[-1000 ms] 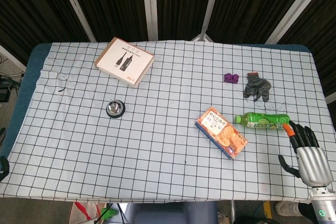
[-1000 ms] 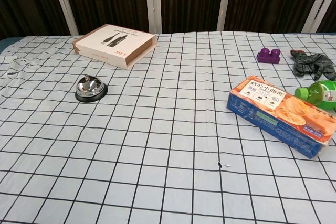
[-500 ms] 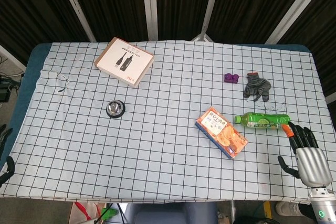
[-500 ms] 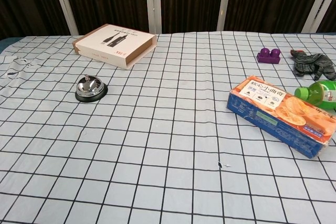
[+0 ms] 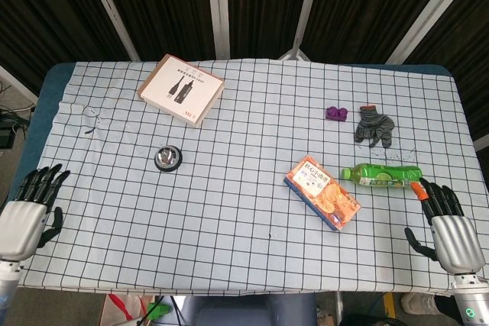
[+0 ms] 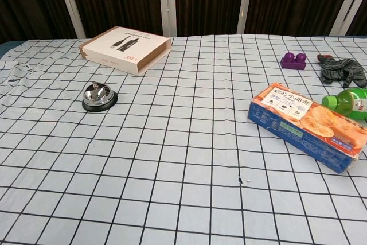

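Note:
My left hand [image 5: 29,211] hovers over the table's front left corner, fingers spread and holding nothing; the silver desk bell [image 5: 166,158] [image 6: 98,96] is the nearest object, well to its right. My right hand [image 5: 448,230] is at the front right edge, open and empty, just below the lying green bottle [image 5: 382,175] [image 6: 347,102] with its green cap. An orange and blue snack box [image 5: 323,192] [image 6: 307,124] lies left of the bottle. Neither hand shows in the chest view.
A flat brown box [image 5: 181,88] [image 6: 126,48] lies at the back left. A purple block [image 5: 335,113] [image 6: 293,60] and a grey glove [image 5: 373,126] [image 6: 341,70] sit at the back right. A checked cloth [image 5: 244,227] covers the table.
My left hand has come further into the head view at the front left corner. My right hand has not moved.

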Robot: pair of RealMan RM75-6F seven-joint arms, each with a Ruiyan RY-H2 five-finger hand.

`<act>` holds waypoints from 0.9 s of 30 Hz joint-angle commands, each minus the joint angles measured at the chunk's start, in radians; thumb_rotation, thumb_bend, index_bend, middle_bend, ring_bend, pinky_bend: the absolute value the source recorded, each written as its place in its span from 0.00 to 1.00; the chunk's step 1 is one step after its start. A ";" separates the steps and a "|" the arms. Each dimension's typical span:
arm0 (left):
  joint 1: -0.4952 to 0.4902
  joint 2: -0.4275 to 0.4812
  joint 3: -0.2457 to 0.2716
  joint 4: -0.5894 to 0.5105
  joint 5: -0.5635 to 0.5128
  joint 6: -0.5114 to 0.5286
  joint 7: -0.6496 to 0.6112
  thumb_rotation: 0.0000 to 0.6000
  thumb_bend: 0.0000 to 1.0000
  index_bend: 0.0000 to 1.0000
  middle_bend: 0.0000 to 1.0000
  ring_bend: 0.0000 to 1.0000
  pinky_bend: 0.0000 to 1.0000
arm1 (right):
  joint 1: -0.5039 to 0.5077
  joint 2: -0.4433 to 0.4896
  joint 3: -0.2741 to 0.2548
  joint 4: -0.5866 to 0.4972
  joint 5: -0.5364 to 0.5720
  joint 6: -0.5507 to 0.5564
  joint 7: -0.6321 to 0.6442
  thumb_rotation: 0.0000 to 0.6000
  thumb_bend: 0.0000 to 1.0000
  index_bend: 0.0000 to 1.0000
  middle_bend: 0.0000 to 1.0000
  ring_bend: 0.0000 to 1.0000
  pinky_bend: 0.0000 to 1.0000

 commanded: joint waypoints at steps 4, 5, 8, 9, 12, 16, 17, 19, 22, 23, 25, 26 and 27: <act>-0.145 -0.127 -0.083 0.068 -0.052 -0.153 0.062 1.00 0.90 0.00 0.00 0.00 0.00 | 0.001 0.001 0.000 0.002 0.003 -0.005 0.005 1.00 0.39 0.08 0.00 0.00 0.00; -0.158 -0.139 -0.090 0.070 -0.071 -0.171 0.073 1.00 0.90 0.00 0.00 0.00 0.00 | 0.002 0.001 0.000 0.003 0.005 -0.006 0.007 1.00 0.39 0.08 0.00 0.00 0.00; -0.203 -0.176 -0.107 0.090 -0.118 -0.233 0.087 1.00 0.90 0.00 0.00 0.00 0.00 | 0.001 0.003 0.001 0.003 0.008 -0.006 0.012 1.00 0.39 0.08 0.00 0.00 0.00; -0.218 -0.191 -0.112 0.104 -0.128 -0.250 0.084 1.00 0.90 0.00 0.00 0.00 0.00 | 0.001 0.004 0.000 0.004 0.008 -0.007 0.014 1.00 0.39 0.08 0.00 0.00 0.00; -0.260 -0.240 -0.128 0.152 -0.160 -0.291 0.075 1.00 0.90 0.00 0.00 0.00 0.00 | 0.000 0.005 0.001 0.006 0.009 -0.006 0.019 1.00 0.39 0.08 0.00 0.00 0.00; -0.299 -0.284 -0.140 0.193 -0.195 -0.332 0.089 1.00 0.90 0.00 0.00 0.00 0.00 | 0.000 0.006 0.002 0.008 0.010 -0.006 0.024 1.00 0.39 0.08 0.00 0.00 0.00; -0.307 -0.291 -0.142 0.200 -0.202 -0.341 0.094 1.00 0.90 0.00 0.00 0.00 0.00 | 0.001 0.006 0.002 0.009 0.010 -0.006 0.025 1.00 0.39 0.08 0.00 0.00 0.00; -0.323 -0.306 -0.146 0.211 -0.219 -0.359 0.102 1.00 0.90 0.00 0.00 0.00 0.00 | 0.001 0.007 0.002 0.010 0.011 -0.007 0.026 1.00 0.39 0.08 0.00 0.00 0.00; -0.357 -0.345 -0.160 0.240 -0.256 -0.398 0.117 1.00 0.90 0.00 0.00 0.00 0.00 | 0.002 0.007 0.003 0.012 0.013 -0.009 0.029 1.00 0.39 0.08 0.00 0.00 0.00; -0.367 -0.357 -0.163 0.251 -0.268 -0.409 0.124 1.00 0.90 0.00 0.00 0.00 0.00 | 0.002 0.007 0.003 0.012 0.013 -0.010 0.030 1.00 0.39 0.08 0.00 0.00 0.00; -0.384 -0.379 -0.167 0.274 -0.290 -0.429 0.138 1.00 0.90 0.00 0.00 0.00 0.00 | 0.002 0.008 0.002 0.012 0.013 -0.011 0.031 1.00 0.39 0.08 0.00 0.00 0.00; -0.393 -0.391 -0.168 0.286 -0.301 -0.440 0.145 1.00 0.90 0.00 0.00 0.00 0.00 | 0.002 0.008 0.002 0.012 0.012 -0.011 0.031 1.00 0.39 0.08 0.00 0.00 0.00; -0.405 -0.408 -0.168 0.305 -0.317 -0.458 0.155 1.00 0.90 0.00 0.00 0.00 0.00 | 0.002 0.008 0.001 0.012 0.011 -0.011 0.031 1.00 0.39 0.08 0.00 0.00 0.00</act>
